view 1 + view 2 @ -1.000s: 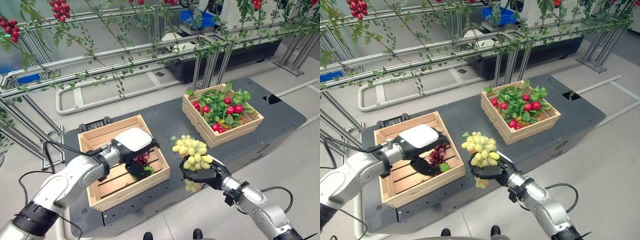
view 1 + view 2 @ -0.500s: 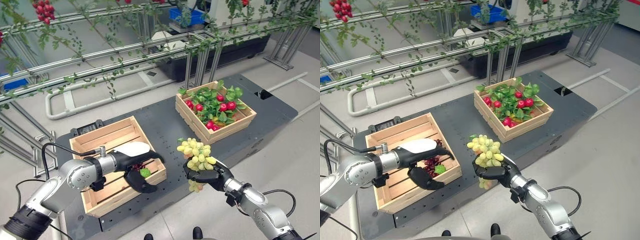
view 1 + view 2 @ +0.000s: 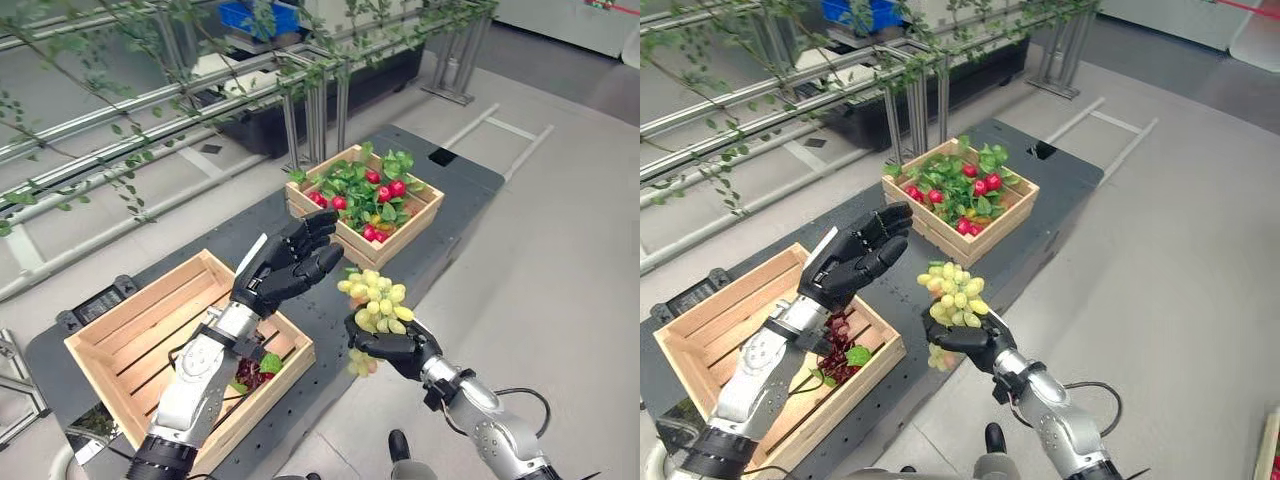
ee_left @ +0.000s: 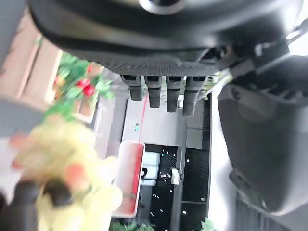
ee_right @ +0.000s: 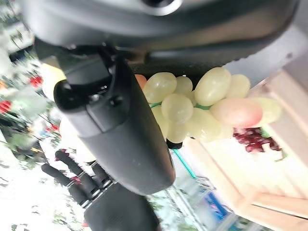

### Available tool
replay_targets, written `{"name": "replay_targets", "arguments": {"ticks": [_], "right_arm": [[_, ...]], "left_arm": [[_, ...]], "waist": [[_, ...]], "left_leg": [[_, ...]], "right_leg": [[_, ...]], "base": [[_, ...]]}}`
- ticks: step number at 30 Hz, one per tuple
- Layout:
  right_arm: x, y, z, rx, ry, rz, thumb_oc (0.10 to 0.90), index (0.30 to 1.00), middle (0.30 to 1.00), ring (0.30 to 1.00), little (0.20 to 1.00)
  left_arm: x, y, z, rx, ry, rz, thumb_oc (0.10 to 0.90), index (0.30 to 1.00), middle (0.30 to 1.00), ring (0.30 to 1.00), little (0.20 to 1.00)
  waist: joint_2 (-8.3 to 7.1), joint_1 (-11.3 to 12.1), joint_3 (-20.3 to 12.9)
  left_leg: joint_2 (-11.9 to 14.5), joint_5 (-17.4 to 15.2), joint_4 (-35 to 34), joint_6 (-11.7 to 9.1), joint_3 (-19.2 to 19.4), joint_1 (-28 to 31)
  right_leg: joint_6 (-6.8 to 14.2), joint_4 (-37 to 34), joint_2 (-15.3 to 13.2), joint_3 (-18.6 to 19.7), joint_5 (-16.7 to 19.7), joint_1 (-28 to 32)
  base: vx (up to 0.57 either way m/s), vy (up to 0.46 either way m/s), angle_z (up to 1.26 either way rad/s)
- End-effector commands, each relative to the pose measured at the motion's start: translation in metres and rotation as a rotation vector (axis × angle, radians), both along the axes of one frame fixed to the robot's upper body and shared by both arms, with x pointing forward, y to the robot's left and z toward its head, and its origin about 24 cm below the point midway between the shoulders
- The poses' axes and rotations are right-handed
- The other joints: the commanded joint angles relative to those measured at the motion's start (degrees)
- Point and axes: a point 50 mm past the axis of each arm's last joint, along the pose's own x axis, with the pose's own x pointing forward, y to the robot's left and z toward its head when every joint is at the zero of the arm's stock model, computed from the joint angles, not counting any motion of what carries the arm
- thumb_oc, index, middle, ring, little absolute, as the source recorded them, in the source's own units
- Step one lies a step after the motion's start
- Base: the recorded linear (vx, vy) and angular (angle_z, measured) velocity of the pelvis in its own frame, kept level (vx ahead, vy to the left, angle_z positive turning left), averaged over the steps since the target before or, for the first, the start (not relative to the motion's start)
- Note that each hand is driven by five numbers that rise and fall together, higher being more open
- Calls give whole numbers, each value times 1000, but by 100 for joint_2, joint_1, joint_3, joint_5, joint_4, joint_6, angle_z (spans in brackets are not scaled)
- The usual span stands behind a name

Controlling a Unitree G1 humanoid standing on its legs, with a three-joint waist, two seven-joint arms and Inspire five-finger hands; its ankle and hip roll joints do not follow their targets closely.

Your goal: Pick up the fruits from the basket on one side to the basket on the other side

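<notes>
Dark platform (image 3: 330,250) carried two wooden crates: the far crate (image 3: 365,200) held red fruits among green leaves, the near crate (image 3: 150,335) a dark red grape bunch (image 3: 252,372). Right hand (image 3: 390,347) gripped a green grape bunch (image 3: 374,297) between them; left hand (image 3: 290,262) hovered, fingers spread.

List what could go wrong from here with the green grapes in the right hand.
The right hand holds the green grapes past the platform edge, over the floor; loose lower grapes could drop there. The open left hand hovers close beside the bunch and may knock it. The near crate already holds dark grapes, which a hard drop-in could crush.
</notes>
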Motion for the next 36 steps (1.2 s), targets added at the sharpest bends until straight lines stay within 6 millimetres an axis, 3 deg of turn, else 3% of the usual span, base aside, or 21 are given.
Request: {"name": "replay_targets", "arguments": {"ticks": [1,6,13,14,18,21,25,29,36], "right_arm": [[27,-12,67,159,-348,-99,400,300,300,300,300],[29,-19,75,168,-387,-99,400,300,300,300,300],[34,-13,87,172,-473,-51,400,300,300,300,300],[34,-13,87,172,-474,-48,400,300,300,300,300],[32,-4,88,164,-479,-16,400,300,300,300,300],[29,-2,90,149,-490,12,400,300,300,300,300],[29,-6,92,131,-510,0,400,300,300,300,300],[32,-12,98,98,-554,-13,400,300,300,300,300],[34,-24,111,83,-613,-89,400,300,300,300,300]], "left_arm": [[3,-6,47,-146,-229,-13,800,900,900,900,900],[2,-10,47,-138,-227,-32,800,900,900,900,900],[0,-15,50,-130,-250,-25,800,900,900,900,900],[1,-15,50,-131,-249,-23,800,900,900,900,900],[-1,-8,51,-131,-241,1,800,900,900,900,900],[-4,-2,52,-146,-250,21,800,900,900,900,900],[-4,-7,55,-168,-270,26,800,900,900,900,900],[-1,-15,58,-202,-291,10,800,900,900,900,900],[0,-26,59,-282,-290,-38,800,900,900,900,900]], "waist": [[307,-62,-69],[382,20,-49],[434,350,-203],[432,360,-202],[365,632,-274],[316,704,-345],[224,637,-364],[164,448,-313],[113,213,-290]], "left_leg": [[76,-70,-343,-209,-1,75],[139,120,-606,-129,334,45],[372,411,-880,-42,1081,-184],[374,413,-881,-44,1093,-183],[507,447,-941,-135,1476,-154],[649,485,-949,-224,1795,-177],[883,544,-944,-436,2078,-201],[1133,791,-949,-610,2172,-364],[1399,1027,-948,-832,2174,-577]], "right_leg": [[159,-76,95,-666,388,-205],[108,553,160,-1192,290,-254],[-103,1456,120,-2361,-511,181],[-105,1458,115,-2380,-525,199],[-122,1250,-184,-3158,-647,758],[-107,705,-142,-3425,-799,1138],[-115,16,129,-3391,-914,1344],[-312,-434,399,-3161,-675,1256],[-520,-537,725,-2838,-639,1025]], "base": [[-235,254,-41],[-168,116,-70],[-153,-29,-62],[-95,-130,-50],[-82,-180,-111],[-75,-240,-182],[-101,-348,-106],[-167,-321,-36],[-102,-227,-20]]}}
